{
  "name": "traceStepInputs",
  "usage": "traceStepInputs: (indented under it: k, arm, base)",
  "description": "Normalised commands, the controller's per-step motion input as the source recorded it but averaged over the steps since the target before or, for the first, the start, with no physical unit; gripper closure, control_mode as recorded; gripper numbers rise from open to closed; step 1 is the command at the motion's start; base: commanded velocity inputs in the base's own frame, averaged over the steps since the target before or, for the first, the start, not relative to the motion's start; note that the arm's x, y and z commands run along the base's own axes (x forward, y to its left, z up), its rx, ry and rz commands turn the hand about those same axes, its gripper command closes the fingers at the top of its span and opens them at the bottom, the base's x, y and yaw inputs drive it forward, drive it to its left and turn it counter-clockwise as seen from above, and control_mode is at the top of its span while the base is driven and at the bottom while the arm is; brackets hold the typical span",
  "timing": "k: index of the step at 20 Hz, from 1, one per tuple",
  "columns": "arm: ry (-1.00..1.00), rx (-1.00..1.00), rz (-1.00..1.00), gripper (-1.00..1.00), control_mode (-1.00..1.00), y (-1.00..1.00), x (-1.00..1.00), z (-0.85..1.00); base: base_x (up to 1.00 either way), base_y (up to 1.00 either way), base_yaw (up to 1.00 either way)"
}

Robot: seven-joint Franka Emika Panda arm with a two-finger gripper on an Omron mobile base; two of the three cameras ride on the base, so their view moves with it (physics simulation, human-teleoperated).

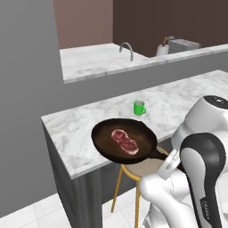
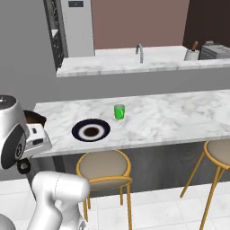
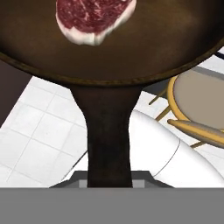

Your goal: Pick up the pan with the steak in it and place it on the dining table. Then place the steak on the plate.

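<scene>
The fingers are clamped on the short handle of the pan (image 1: 124,140), carried level over the near edge of the surface (image 1: 178,100), towards its left end; the steak (image 1: 125,141) lies near the pan's middle; the plate (image 2: 91,131) waits by that same edge, a green cup (image 2: 119,111) behind it; cast iron looks heavy and rigid, the raw meat soft and probably slick, best pinched by its edge.

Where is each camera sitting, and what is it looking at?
Left base view: behind the arm on its left, looking forward and down at the pan with the steak; white arm lower right.
Right base view: behind on its right, facing the table, plate and cup; arm lower left.
Hand view: on the hand, looking along the pan's handle.
Both base views share table, cup, faucet.
</scene>
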Motion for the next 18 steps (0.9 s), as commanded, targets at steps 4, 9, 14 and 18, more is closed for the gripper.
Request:
traceStepInputs:
  k: [4, 9, 14, 18]
  arm:
    - [0.08, 0.0, 0.0, 1.0, -1.0, 0.1, 0.0, -0.37]
    - [0.08, 0.0, 0.0, 1.0, -1.0, 0.14, 0.04, -0.32]
    - [0.03, 0.0, -0.01, 1.0, -1.0, 0.18, 0.19, -0.28]
    - [0.0, 0.0, -0.03, 1.0, -1.0, 0.27, 0.31, -0.28]
  base:
    - [0.0, 0.0, 0.0]
    - [0.0, 0.0, 0.0]
    - [0.0, 0.0, 0.0]
    - [0.0, 0.0, 0.0]
